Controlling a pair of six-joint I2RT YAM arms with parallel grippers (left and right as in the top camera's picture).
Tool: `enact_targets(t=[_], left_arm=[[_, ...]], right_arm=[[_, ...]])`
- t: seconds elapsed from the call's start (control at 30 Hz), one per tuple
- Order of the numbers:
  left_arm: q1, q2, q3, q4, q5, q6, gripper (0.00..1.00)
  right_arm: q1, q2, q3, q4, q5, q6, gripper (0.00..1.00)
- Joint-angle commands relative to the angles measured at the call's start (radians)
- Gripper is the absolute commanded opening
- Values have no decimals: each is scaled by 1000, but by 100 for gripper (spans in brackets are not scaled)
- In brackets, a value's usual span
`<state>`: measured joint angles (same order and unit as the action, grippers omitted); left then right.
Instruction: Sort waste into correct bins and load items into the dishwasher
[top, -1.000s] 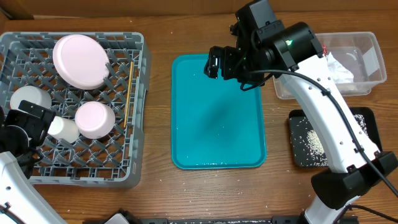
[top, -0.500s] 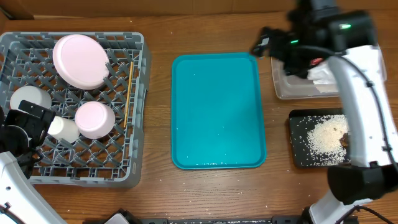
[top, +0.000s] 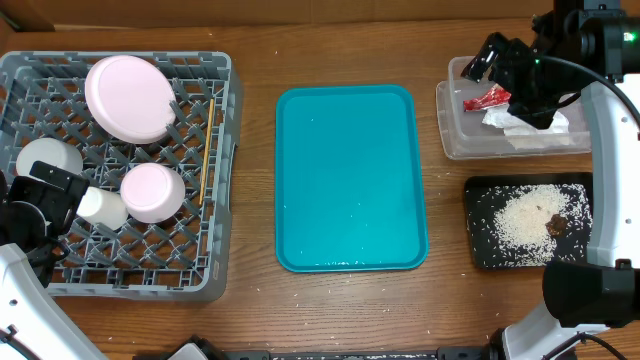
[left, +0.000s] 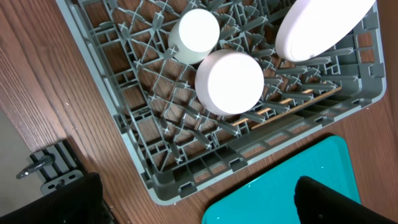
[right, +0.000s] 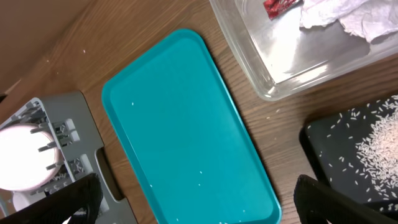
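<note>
The grey dish rack (top: 222, 120) (left: 134, 134) at the left holds a pinkish-white plate (top: 130, 97) (left: 317, 25), a round white dish (top: 48, 160), an upturned bowl (top: 152, 192) (left: 229, 82), a small white cup (top: 100, 205) (left: 194, 31) and chopsticks (top: 206, 150). My left gripper (top: 40, 205) (left: 196, 205) hangs open over the rack's left edge. A red wrapper (top: 487, 98) (right: 280, 6) and a white napkin (top: 520, 120) (right: 342, 18) lie in the clear tub (top: 450, 135) (right: 273, 74). Rice (top: 525, 215) and a brown scrap (top: 556, 224) sit in the black tray (top: 480, 250) (right: 329, 143). My right gripper (top: 497, 62) (right: 199, 205) is open and empty above the tub.
A large teal serving tray (top: 350, 180) (right: 186, 124) lies in the middle of the wooden table with a few stray rice grains on it. The right arm's white links stand along the right edge. A cardboard wall closes the far side.
The right arm has swung from above the teal tray's top edge to the right, over the clear tub, uncovering the black tray. The left arm has not moved.
</note>
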<state>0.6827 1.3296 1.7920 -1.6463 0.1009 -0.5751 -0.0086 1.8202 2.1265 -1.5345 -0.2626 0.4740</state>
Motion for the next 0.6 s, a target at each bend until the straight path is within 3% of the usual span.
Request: enact_targets(t=[0.0,0.27,0.57], left_arm=[[5,-1,13,0,-11,-16,100],[5,-1,13,0,-11,-16,100],[5,-1,13,0,-11,-16,100]], right_arm=[[0,-34,30,20,0,-3,100],[0,-34,27,118,4,-7,100],[0,-23,26,208,169,-8,100]])
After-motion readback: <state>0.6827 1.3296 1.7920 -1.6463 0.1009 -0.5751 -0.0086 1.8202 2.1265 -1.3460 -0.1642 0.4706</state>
